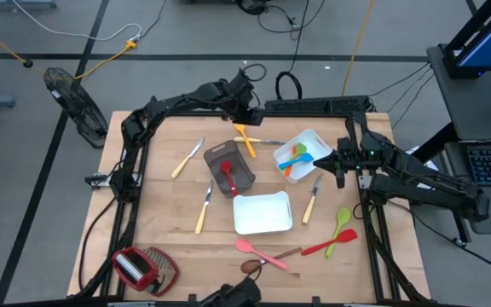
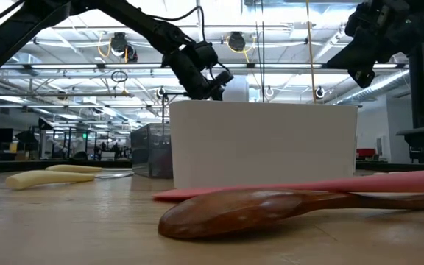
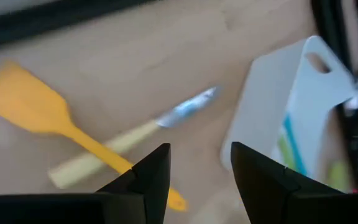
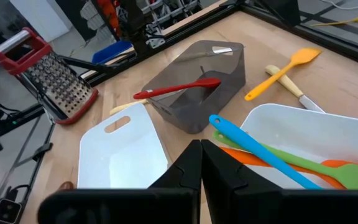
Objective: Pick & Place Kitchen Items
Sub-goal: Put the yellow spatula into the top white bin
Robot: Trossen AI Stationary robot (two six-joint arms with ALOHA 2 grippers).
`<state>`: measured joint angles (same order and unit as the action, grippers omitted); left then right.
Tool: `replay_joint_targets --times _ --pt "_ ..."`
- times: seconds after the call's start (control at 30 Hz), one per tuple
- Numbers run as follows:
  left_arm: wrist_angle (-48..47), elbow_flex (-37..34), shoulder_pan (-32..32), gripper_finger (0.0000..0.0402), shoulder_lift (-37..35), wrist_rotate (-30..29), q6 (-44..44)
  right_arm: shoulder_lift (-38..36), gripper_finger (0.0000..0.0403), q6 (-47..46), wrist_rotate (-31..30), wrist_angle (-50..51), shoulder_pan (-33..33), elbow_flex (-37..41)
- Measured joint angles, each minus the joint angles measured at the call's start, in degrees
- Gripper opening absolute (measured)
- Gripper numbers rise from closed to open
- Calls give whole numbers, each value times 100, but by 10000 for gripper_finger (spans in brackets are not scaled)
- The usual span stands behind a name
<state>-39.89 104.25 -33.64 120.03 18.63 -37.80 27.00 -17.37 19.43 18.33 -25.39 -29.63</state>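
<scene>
High view: the left gripper (image 1: 247, 113) hangs over the far middle of the table, above the yellow spatula (image 1: 245, 140) and a pale-handled knife (image 1: 261, 141) that lie crossed there, touching. In the left wrist view its fingers (image 3: 146, 180) stand parted with nothing between them, the spatula's handle running beneath the gap. The right gripper (image 1: 341, 167) sits at the near edge of the white bin (image 1: 316, 139), jaws shut and empty, waiting.

Other utensils are spread out: a red spatula (image 1: 228, 175) inside the grey bin (image 1: 240, 168), blue, green and orange pieces in the white bin, two knives (image 1: 187, 159) on the left part of the table, one knife (image 1: 313, 202) beside the white tray (image 1: 262, 212), a green spoon (image 1: 342, 220), a red spatula (image 1: 329, 244), a pink spatula (image 1: 260, 251) and a wooden spoon (image 1: 267, 260) nearer the front.

We judge the yellow spatula light, stiff and somewhat slick plastic. Best hold: mid-handle, clear of the crossing, so the knife is not dragged along. The knife is denser, with a thin blade lying flat and hard to pinch; take it by the handle.

Room: the table's far edge and a black rail lie just behind the gripper; the grey bin's wall is near, the white bin close on the right. Straight-up lift looks freest.
</scene>
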Motion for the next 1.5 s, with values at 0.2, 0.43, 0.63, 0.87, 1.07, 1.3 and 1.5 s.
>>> replay_joint_targets --times 0.2,0.43,0.63,0.87,1.07,1.3,1.5 --pt "-4 11 100 170 62 44 -485 2 0 -13 -10 -5 0 1" --pt "-73 5 246 170 309 -78 -1004 2 0 -59 -168 -31 -6 2" --pt "-231 4 201 170 457 -503 -1181 0 0 -166 -158 -48 -7 2" --pt "-623 4 -102 170 455 -778 -1174 2 0 -166 -147 -48 -7 2" --pt "-789 4 -139 170 502 -815 -1171 1 0 -168 -141 -48 -7 2" --pt "-803 -2 -117 170 773 -765 -1190 0 0 -168 -136 -48 -7 2" --pt "-770 -2 -139 170 813 -852 -1200 0 0 -168 -134 -46 -7 2"
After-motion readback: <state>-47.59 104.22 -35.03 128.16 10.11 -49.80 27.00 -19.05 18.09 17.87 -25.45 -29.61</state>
